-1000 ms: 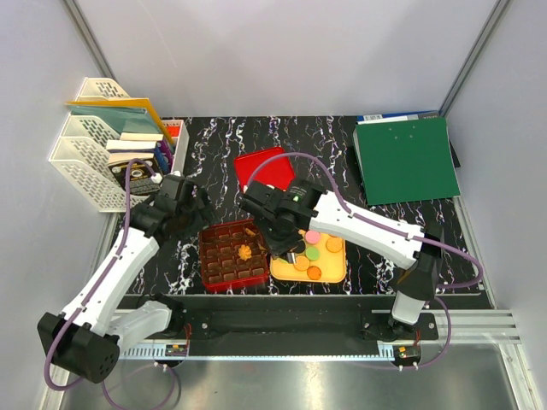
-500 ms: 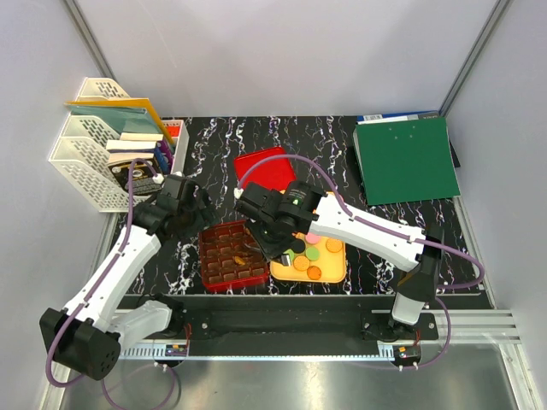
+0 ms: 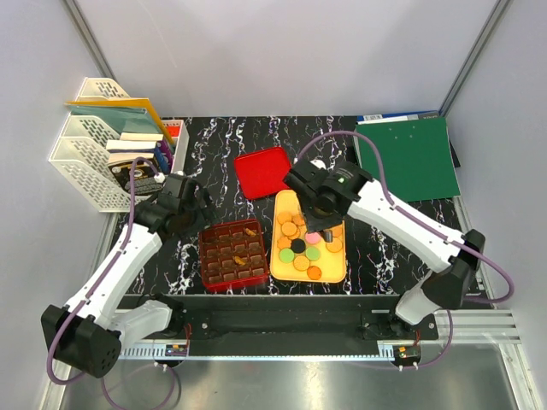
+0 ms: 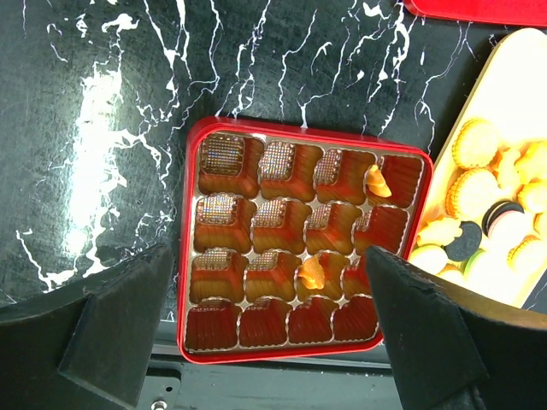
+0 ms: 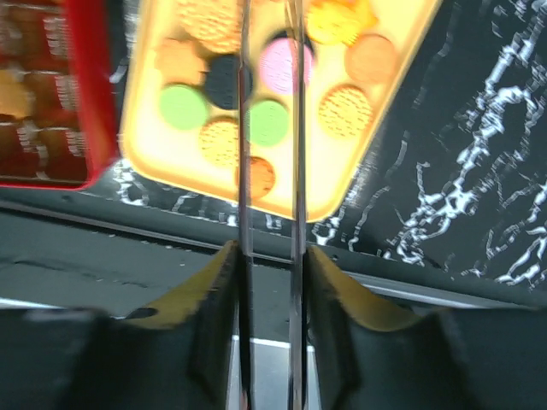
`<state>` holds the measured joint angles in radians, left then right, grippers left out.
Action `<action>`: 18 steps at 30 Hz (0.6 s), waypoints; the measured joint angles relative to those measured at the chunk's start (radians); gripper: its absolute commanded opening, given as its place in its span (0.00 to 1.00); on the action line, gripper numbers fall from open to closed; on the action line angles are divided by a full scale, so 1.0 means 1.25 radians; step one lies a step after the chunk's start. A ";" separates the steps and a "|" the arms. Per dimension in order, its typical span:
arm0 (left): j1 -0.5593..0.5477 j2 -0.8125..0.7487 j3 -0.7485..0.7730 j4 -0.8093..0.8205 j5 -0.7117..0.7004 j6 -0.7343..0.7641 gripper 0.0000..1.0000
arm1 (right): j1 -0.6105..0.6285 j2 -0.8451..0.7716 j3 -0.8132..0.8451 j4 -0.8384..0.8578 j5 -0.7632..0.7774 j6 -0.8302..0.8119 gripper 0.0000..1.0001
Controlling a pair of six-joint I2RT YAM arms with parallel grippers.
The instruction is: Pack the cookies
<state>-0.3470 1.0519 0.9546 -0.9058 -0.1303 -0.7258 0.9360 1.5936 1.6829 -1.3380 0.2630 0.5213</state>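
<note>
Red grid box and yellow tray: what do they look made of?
Red grid box: probably thin moulded plastic; glossy rim, and the cell liner catches highlights and shows ribbed floors. Yellow tray: likely plastic too, smooth, evenly coloured, rounded raised rim, duller sheen. Neither can be confirmed from looks alone.
</note>
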 measured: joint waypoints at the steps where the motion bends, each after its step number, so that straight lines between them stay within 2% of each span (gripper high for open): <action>1: 0.000 0.001 0.000 0.001 0.001 0.001 0.99 | -0.011 -0.014 -0.019 -0.004 0.009 -0.001 0.46; 9: 0.000 0.013 0.000 0.008 0.006 0.015 0.99 | -0.048 -0.043 -0.115 0.027 0.013 -0.005 0.60; 18: 0.001 0.013 0.000 0.008 0.009 0.021 0.99 | -0.106 -0.040 -0.141 0.078 0.020 -0.015 0.61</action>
<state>-0.3454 1.0687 0.9546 -0.8955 -0.1184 -0.6991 0.8036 1.5440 1.5070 -1.2400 0.2874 0.5030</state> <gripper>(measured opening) 0.987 0.610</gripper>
